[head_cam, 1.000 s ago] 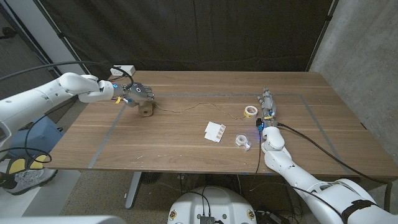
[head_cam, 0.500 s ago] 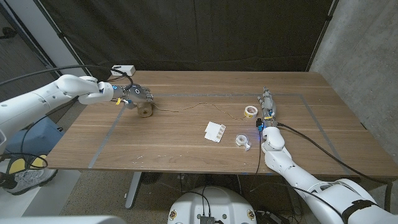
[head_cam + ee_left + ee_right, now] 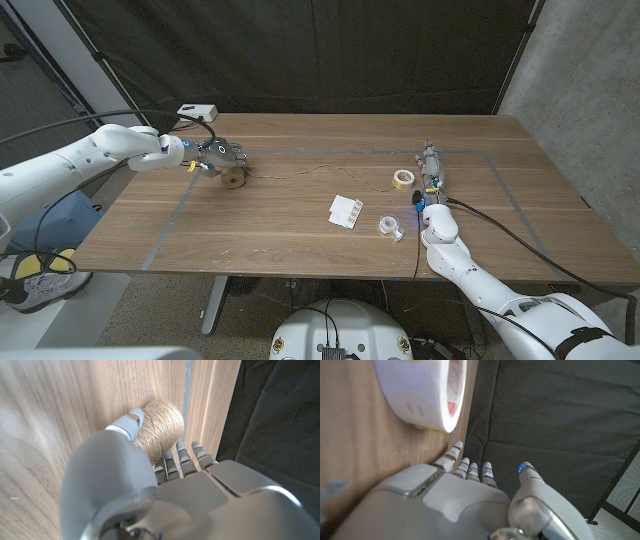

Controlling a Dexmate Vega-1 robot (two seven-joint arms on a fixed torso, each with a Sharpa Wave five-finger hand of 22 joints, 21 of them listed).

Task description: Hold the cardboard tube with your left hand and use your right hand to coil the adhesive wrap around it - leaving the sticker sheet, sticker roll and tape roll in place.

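At the far left of the worktop (image 3: pixel 300 240), your left hand (image 3: pixel 218 153) is open around the cardboard tube (image 3: pixel 234 178), which lies on its side; the left wrist view shows the thumb (image 3: pixel 127 424) on one side of it and the other fingers (image 3: pixel 186 455) on the other. That tube already carries many turns of a brown, twine-like wrap, so part of the coiling looks done, but not yet the holding half of the job. From the tube a thin strand, the adhesive wrap (image 3: pixel 320 166), trails loose across the wood toward the right, and its free end is too fine to follow.

Your right hand (image 3: pixel 430 170) stands well apart from the tube, on the right side, with its fingers straight and close together and nothing in them. The sticker roll (image 3: pixel 403 178) sits just beside it. The sticker sheet (image 3: pixel 345 211) and the clear tape roll (image 3: pixel 390 227) lie nearer the front edge, both untouched.

What is left, as I judge it: you must take up the loose strand with the right hand and wind the remainder onto the tube once the left has closed on it.
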